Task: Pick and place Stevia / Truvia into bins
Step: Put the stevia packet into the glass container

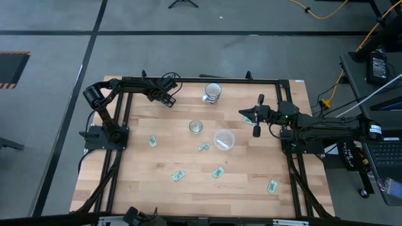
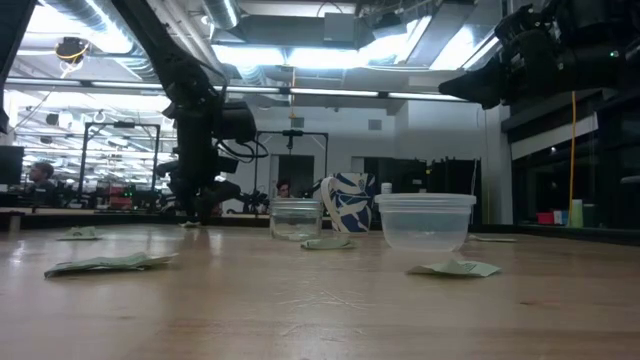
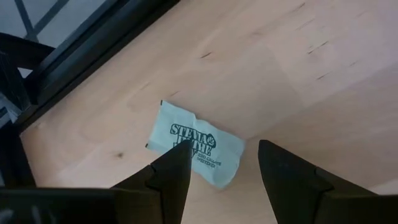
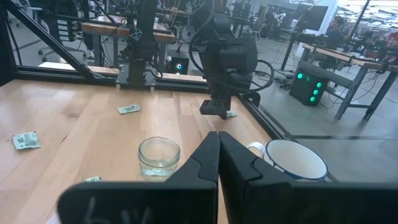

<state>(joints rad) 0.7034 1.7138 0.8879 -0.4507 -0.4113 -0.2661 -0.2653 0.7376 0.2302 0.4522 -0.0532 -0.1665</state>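
One packet [image 3: 194,145] lies under the spread left hand [image 3: 224,171]; right hand [image 4: 218,155] pressed together.

In left wrist view one finger [image 3: 174,180] covers a corner of the Stevia packet [image 3: 196,144], its small print too blurred to read. Right wrist view: mug [image 4: 292,160] partly behind the right hand [image 4: 219,163], wide plastic cup not seen there

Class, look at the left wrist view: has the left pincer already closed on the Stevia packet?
No. The left pincer stands open above the Stevia packet, which lies flat on the wooden table, ungripped.
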